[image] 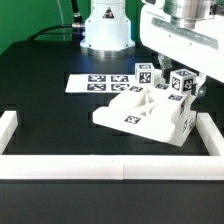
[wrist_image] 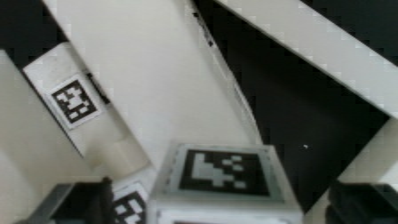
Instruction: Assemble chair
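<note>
Nearest, the border rail (image: 70, 165) edges the black bench (image: 40, 90). Behind it, right of centre, sits the part-built chair (image: 135, 112): stiff, light, slick plastic, best gripped across a flat-sided peg or leg. The hand (image: 178, 88) hovers wide over its right tagged leg (wrist_image: 217, 172), holding nothing. Farthest lies the marker board (image: 95, 82).

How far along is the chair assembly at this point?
Done: the braced frame and panels sit joined against the border rail. In hand: the pincer hovers over a tagged leg standing on that assembly. Left: whether the leg is fully seated, or other parts remain, isn't visible.
</note>
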Controlling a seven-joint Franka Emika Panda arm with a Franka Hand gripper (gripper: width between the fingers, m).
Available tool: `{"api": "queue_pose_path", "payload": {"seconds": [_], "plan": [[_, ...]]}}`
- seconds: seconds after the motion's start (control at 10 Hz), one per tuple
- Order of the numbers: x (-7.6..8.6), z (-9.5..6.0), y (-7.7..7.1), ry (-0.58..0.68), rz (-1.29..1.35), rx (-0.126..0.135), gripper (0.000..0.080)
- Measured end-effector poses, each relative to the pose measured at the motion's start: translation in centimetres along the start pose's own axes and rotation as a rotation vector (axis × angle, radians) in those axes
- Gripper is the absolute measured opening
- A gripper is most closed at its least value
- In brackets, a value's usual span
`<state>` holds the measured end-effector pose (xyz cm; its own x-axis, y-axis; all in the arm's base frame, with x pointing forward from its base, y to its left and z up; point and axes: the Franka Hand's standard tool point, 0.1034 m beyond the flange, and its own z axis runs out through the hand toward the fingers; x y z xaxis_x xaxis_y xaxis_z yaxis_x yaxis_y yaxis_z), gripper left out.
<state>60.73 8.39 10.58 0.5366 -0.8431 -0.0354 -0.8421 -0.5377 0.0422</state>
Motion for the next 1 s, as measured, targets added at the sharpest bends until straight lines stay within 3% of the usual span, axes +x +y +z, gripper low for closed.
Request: {"api": "queue_pose_path", "payload": {"seconds": [1.0], "plan": [[-0.63,0.11,-0.16,0.000,-0.894,-0.005,0.0648]]}}
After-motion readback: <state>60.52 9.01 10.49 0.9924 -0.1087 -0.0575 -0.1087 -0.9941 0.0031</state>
